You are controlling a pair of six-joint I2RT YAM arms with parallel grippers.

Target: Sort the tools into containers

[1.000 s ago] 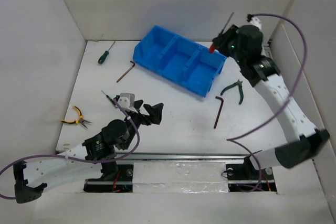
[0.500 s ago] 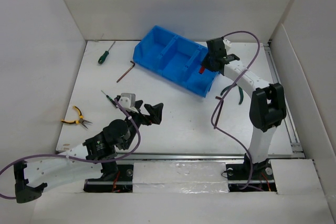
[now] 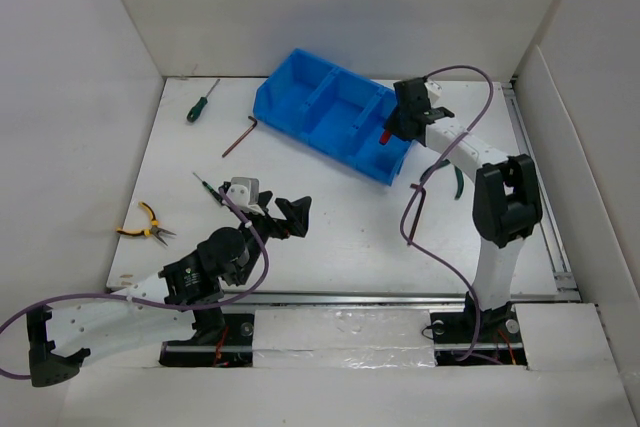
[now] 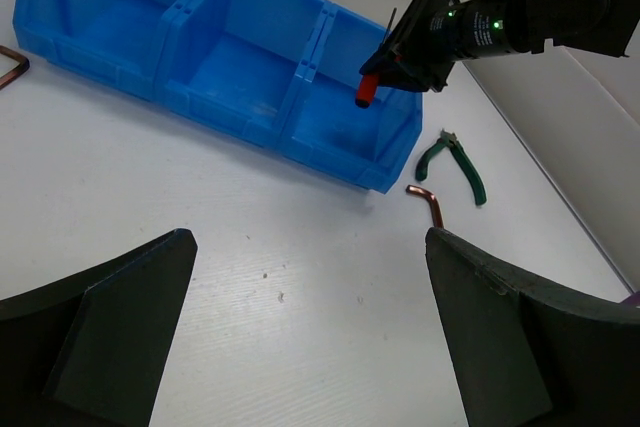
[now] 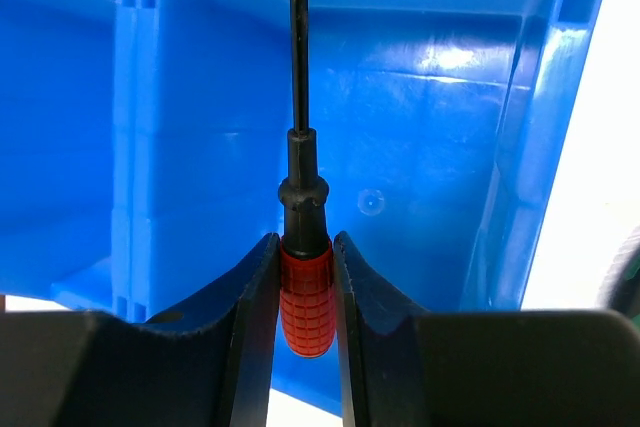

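The blue three-compartment bin (image 3: pixel 310 97) stands at the back of the table. My right gripper (image 3: pixel 393 125) hangs over its right-hand compartment, shut on the red handle of a screwdriver (image 3: pixel 384 135). In the right wrist view the red handle (image 5: pixel 305 292) is pinched between the fingers, its black shaft pointing up. My left gripper (image 3: pixel 285 215) stands open and holds nothing over bare table, as the left wrist view (image 4: pixel 308 247) also shows. From there I see the red screwdriver (image 4: pixel 367 93) above the bin (image 4: pixel 240 122).
On the table lie a green-handled screwdriver (image 3: pixel 200 104), a hex key (image 3: pixel 240 135), a small screwdriver (image 3: pixel 207 185) and yellow pliers (image 3: pixel 145 227) on the left. Green pliers (image 4: pixel 455 159) and another hex key (image 4: pixel 428 199) lie right of the bin. White walls enclose the table.
The right arm has swung down and left from its raised pose at the back right, carrying the red screwdriver to the bin's right compartment. The left arm has not moved.
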